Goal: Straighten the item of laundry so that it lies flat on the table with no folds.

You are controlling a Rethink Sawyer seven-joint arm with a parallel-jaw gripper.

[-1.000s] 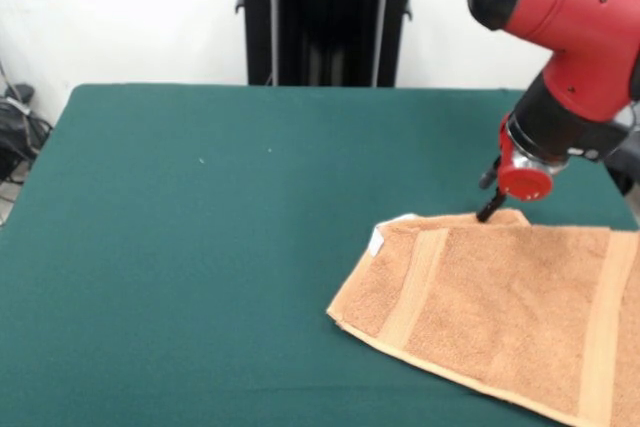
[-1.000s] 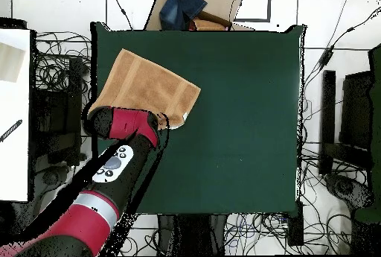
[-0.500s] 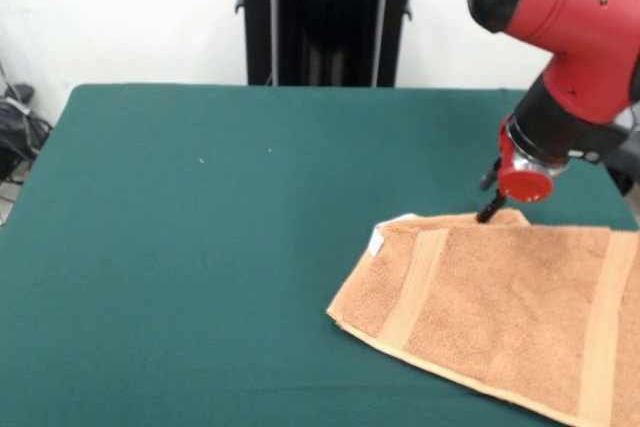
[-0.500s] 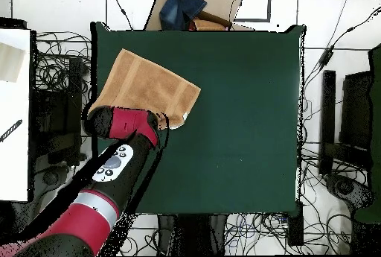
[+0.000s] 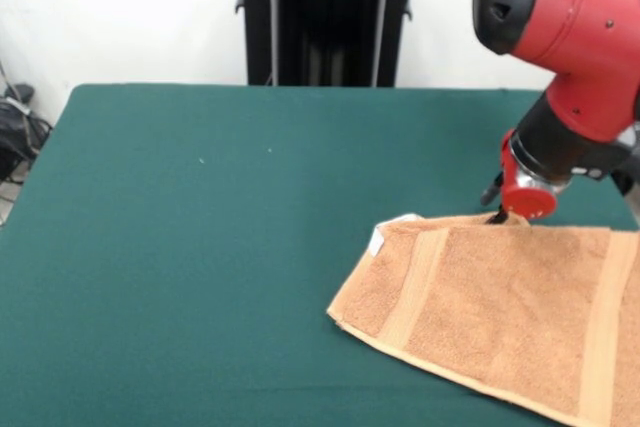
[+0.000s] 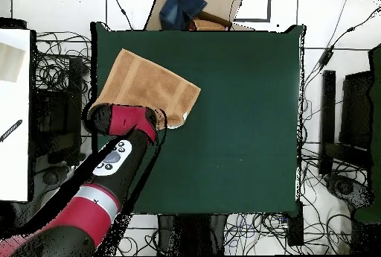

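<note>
Only the two dark fingertips of the gripper (image 5: pixel 497 215) show in the front view, poking out beside the red wrist disc, one touching the far edge of the towel (image 5: pixel 500 312); they are parted, though the wrist hides most of the gripper. From overhead the gripper cannot be made out at all beneath the red and black arm (image 6: pixel 126 124), which also covers the towel's edge there.

The towel lies at the right of the counter (image 5: pixel 200 247) in the front view, its right and near parts cut off by the picture's edges. Two paler woven bands cross it, one toward its left end, the other close to the right border. A white tag (image 5: pixel 376 241) sits at the far left corner, where the cloth looks doubled over, showing a second layer along the far edge.
</note>
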